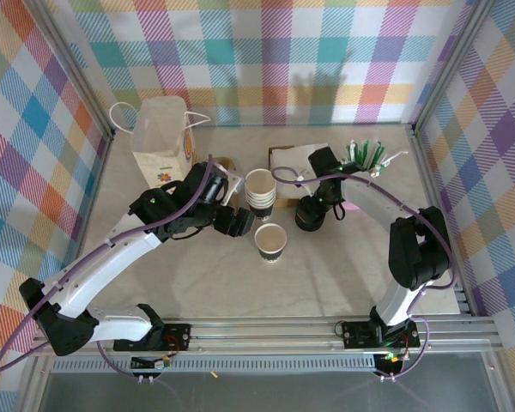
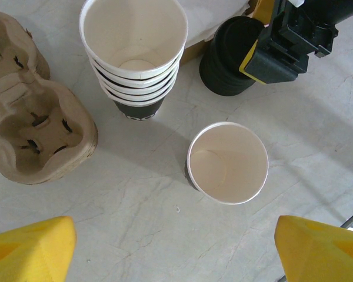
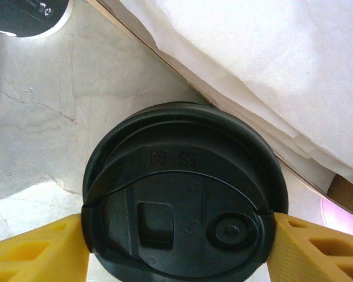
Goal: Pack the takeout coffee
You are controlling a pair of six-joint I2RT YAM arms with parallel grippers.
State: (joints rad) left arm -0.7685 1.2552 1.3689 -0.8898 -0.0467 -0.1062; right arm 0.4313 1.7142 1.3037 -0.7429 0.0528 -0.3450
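Note:
A lone white paper cup [image 1: 270, 240] [image 2: 227, 163] with dark print stands lidless mid-table. A takeout coffee with its lid on is out of view. My left gripper [image 1: 236, 221] [image 2: 176, 249] hovers open just left of the cup, its yellow fingers [image 2: 29, 249] wide apart over bare table. My right gripper [image 1: 313, 210] [image 3: 176, 249] is down over the stack of black lids [image 1: 312, 219] [image 2: 226, 59]. Its yellow fingers [image 3: 35, 255] press both sides of the top black lid [image 3: 182, 205].
A stack of lidless white cups [image 1: 260, 190] [image 2: 135, 53] stands behind the lone cup. A brown pulp cup carrier [image 2: 35, 117] lies to the left, beside a white paper bag [image 1: 163, 142]. A box of white napkins [image 1: 287, 159] [image 3: 253, 59] and green-tipped stirrers [image 1: 365, 154] sit at the back right.

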